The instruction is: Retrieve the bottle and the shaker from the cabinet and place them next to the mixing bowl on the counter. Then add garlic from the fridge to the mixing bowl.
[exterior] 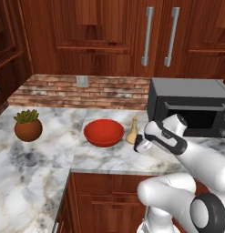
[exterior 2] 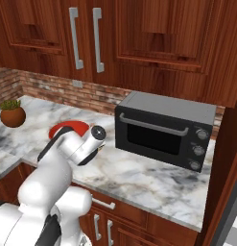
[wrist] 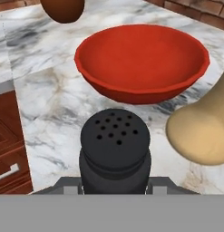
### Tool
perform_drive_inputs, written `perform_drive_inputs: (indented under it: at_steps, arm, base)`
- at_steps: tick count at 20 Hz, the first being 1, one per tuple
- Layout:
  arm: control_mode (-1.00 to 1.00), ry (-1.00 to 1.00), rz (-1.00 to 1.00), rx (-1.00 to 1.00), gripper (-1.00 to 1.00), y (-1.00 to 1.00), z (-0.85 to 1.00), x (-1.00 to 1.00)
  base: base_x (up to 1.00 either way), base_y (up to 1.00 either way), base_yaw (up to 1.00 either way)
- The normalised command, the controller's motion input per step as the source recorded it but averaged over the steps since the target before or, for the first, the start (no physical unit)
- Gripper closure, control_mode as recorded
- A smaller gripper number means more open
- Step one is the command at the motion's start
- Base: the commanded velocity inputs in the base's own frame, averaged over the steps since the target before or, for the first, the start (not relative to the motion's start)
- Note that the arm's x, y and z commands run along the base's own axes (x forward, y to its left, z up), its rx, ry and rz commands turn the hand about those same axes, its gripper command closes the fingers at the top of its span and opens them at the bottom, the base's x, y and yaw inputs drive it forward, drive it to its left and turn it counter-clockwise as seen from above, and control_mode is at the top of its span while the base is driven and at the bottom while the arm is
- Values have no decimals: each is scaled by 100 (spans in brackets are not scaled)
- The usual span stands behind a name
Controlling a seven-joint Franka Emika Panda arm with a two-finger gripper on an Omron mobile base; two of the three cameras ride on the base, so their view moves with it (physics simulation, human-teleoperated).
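The shaker stood upright in the closed claw, above the marble tabletop, just beside the tan bottle. The red mixing bowl lay straight ahead, near; setting down likely meant lowering here.

Domestic kitchen: white marble counter over reddish-brown wooden fronts, wall cabinets with silver bar handles, brick backsplash, a black countertop oven at right, potted plant at left.

Even, bright rendered light; soft shadows under mixing bowl; coarse low-resolution edges, no glare.
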Motion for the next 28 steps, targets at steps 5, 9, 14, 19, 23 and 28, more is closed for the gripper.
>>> perform_drive_inputs:
  at_steps: [5,9,14,19,23,28]
  arm:
    - [-100,-4,-1,0,100,7,-8,23]
    - [-100,-1,0,0,100,17,-11,6]
    - [-100,0,0,0,100,6,-5,7]
    - [-100,0,0,0,100,4,-6,20]
    - [-100,0,0,0,100,4,-3,16]
    - [-100,0,0,0,100,0,-15,3]
  base:
    - [0,0,0]
    - [0,0,0]
    - [0,0,0]
    - [0,0,0]
    - [0,0,0]
    - [0,0,0]
